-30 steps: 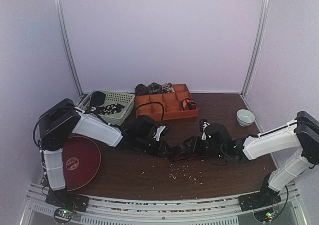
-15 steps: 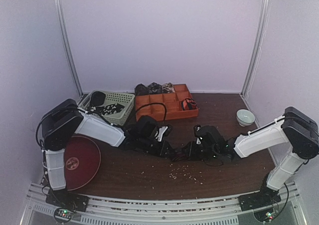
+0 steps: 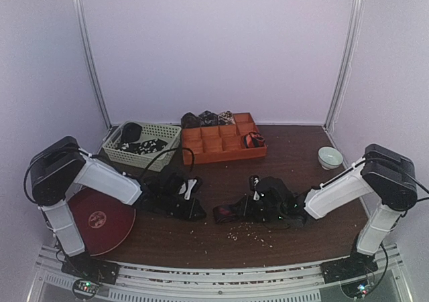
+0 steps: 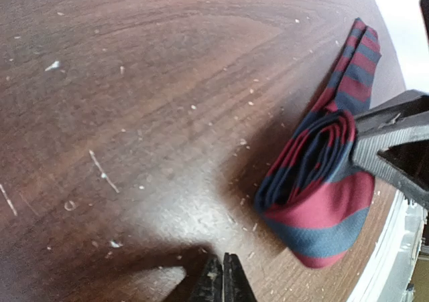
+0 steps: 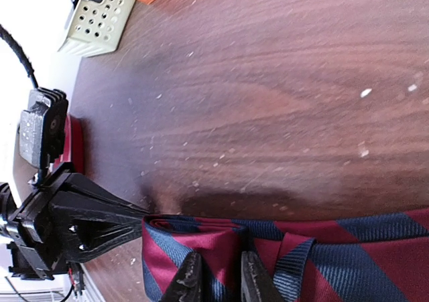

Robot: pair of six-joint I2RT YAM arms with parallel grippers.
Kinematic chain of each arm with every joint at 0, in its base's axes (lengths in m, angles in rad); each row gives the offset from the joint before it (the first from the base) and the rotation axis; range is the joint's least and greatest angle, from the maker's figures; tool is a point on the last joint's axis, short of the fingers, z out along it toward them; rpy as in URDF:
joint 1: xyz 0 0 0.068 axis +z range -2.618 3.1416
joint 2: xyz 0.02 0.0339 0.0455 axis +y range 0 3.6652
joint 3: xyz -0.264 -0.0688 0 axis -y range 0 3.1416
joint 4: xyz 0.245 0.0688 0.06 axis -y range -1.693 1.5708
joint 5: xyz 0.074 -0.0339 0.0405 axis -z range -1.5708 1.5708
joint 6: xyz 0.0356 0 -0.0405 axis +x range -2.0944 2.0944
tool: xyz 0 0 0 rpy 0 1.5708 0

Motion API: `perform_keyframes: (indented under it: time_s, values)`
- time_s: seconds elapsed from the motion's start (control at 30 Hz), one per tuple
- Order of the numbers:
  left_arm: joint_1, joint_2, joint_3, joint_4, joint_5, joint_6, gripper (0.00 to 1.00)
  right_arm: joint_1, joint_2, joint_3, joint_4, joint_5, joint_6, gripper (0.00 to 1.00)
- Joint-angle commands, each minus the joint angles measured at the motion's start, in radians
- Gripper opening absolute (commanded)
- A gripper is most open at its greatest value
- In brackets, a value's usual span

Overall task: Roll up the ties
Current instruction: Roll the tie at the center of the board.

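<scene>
The rolling step is under way on a red-and-navy striped tie (image 4: 315, 195), which is lying on the tabletop (image 4: 134, 101) between the two arms, toward the front. One end is already wound into a loose coil of a few turns. The rest is trailing off flat across the wood.

The right hand (image 5: 221, 275) is straddling the wound part, its two fingers pinching the folded fabric between them. The left hand (image 4: 222, 282) is closed tight and carrying nothing, and it is lying low just beside the coil's open end. In the right wrist view its tip seems to be touching the roll, but the left wrist view is showing bare wood between them, so I cannot tell which.

Farther back, a rolled tie (image 3: 253, 140) is sitting in a right-side compartment of the orange tray (image 3: 221, 158). More dark ties (image 3: 144, 144) are waiting in the pale green basket (image 3: 134, 159), so the task is looking far from finished.

The next move is probably calling for the right hand to turn the coil further along the flat tail. The left hand would be steadying the side so the loose turns are not slipping sideways or springing open.
</scene>
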Motion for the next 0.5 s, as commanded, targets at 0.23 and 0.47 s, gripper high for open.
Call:
perform_keyframes:
  time_s: [0.23,0.47]
  values:
    - [-0.046,0.042,-0.012,0.178,0.086,-0.066,0.03,0.015,-0.006,-0.024,-0.003,0.019,0.004,0.21]
    - [-0.054,0.054,-0.013,0.226,0.098,-0.097,0.03,0.016,-0.005,-0.035,0.001,0.014,-0.005,0.21]
